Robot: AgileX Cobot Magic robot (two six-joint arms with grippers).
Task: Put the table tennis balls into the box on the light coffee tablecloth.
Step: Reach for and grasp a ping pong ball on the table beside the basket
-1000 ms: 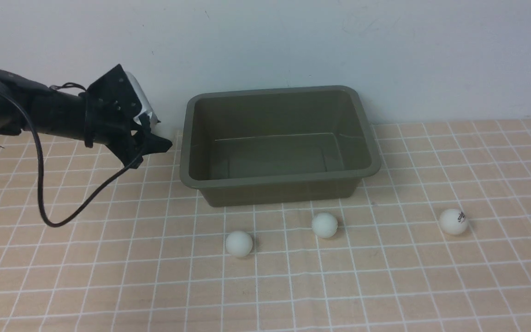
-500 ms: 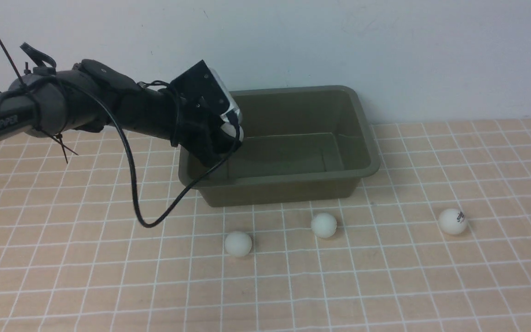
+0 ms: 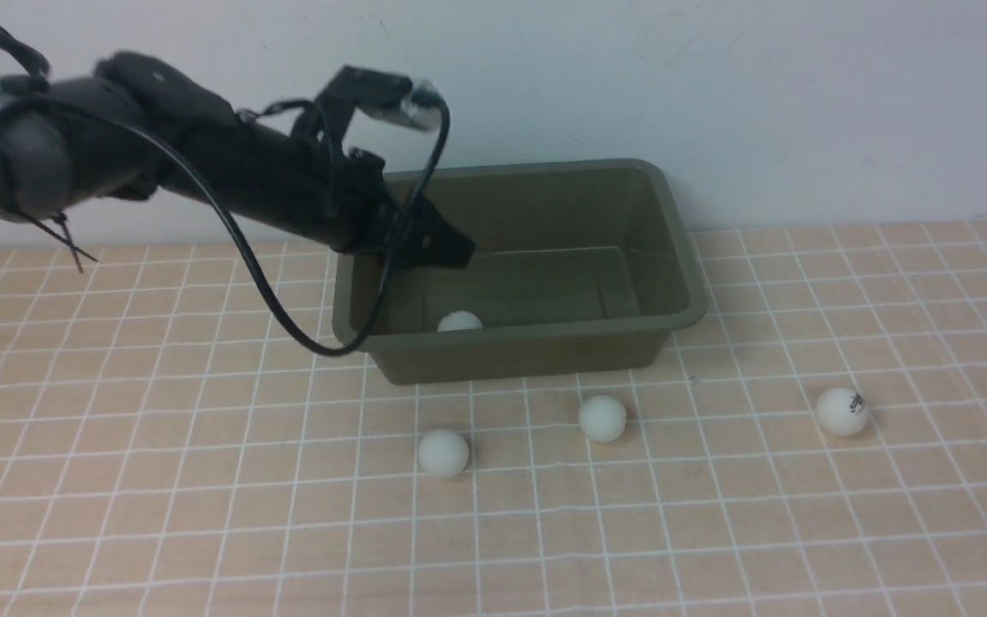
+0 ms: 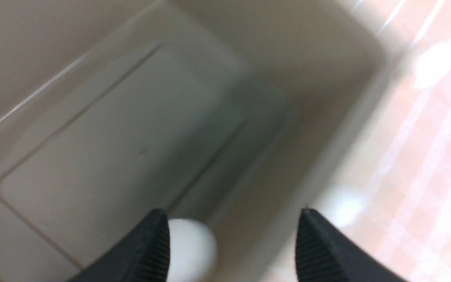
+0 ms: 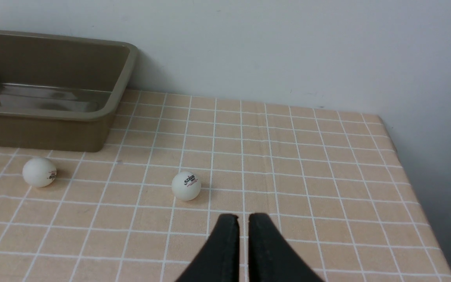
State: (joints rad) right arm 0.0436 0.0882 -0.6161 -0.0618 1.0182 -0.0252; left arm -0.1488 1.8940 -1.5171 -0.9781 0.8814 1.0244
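Observation:
The olive-green box (image 3: 528,336) stands at the back of the light coffee tablecloth (image 3: 202,514). One white table tennis ball (image 3: 459,321) lies inside it near the front-left wall. Three more lie on the cloth in front of the box: left (image 3: 443,452), middle (image 3: 602,418) and right, with a black mark (image 3: 842,411). My left gripper (image 3: 452,250) hangs over the box's left part, open and empty. In the left wrist view the gripper (image 4: 233,219) is above the ball (image 4: 190,250). My right gripper (image 5: 243,219) is shut and empty above the cloth, well short of a marked ball (image 5: 186,186).
A white wall rises right behind the box. A black cable (image 3: 288,317) loops down from the left arm over the box's left rim. The cloth's right edge (image 5: 405,176) drops off beside the right gripper. The left ball (image 5: 39,172) on the cloth lies by the box's front corner.
My left arm swung right from beside the box to above it. Its gripper opened and let go of the ball, which now lies in the box. The other balls have not moved.

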